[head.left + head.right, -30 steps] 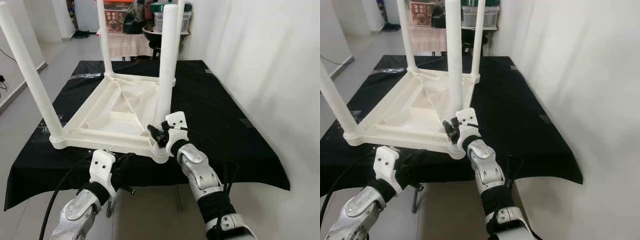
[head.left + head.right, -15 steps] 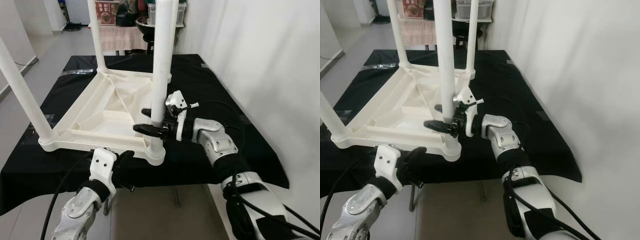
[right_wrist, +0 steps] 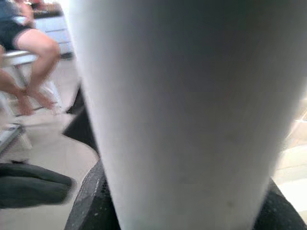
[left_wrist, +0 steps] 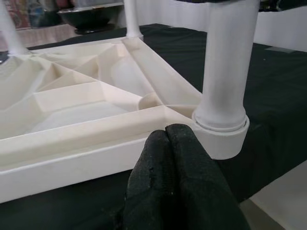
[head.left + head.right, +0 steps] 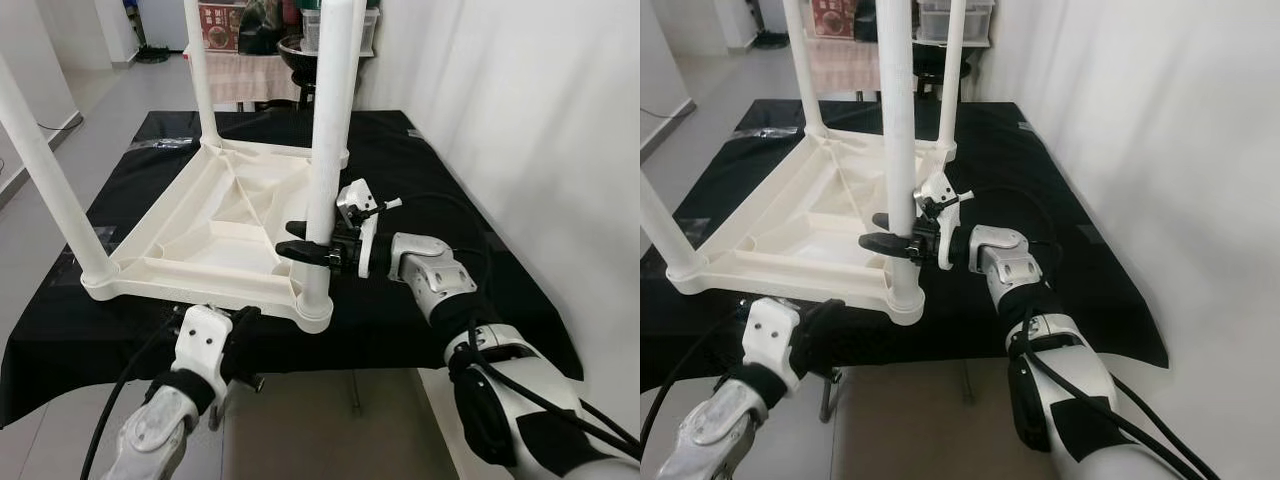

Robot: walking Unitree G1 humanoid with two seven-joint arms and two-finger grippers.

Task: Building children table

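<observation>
Pinching near table leg (image 5: pixel 325 150), right fingers (image 5: pixel 300 250), left fingers (image 4: pixel 180 182) pressed together below upturned table (image 5: pixel 215 225), black cloth (image 5: pixel 420 190) beneath.

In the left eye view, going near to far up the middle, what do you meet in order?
Left end effector at the near table edge → near-right corner socket of the upturned children table → right end effector around the near-right leg → ribbed underside of the top → far leg.

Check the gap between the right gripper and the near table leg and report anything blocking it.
Nothing visible blocks it. The right gripper already has its fingers on either side of the near leg, low down, just above the socket in the upturned table top. The left gripper sits shut at the table's near edge.
</observation>
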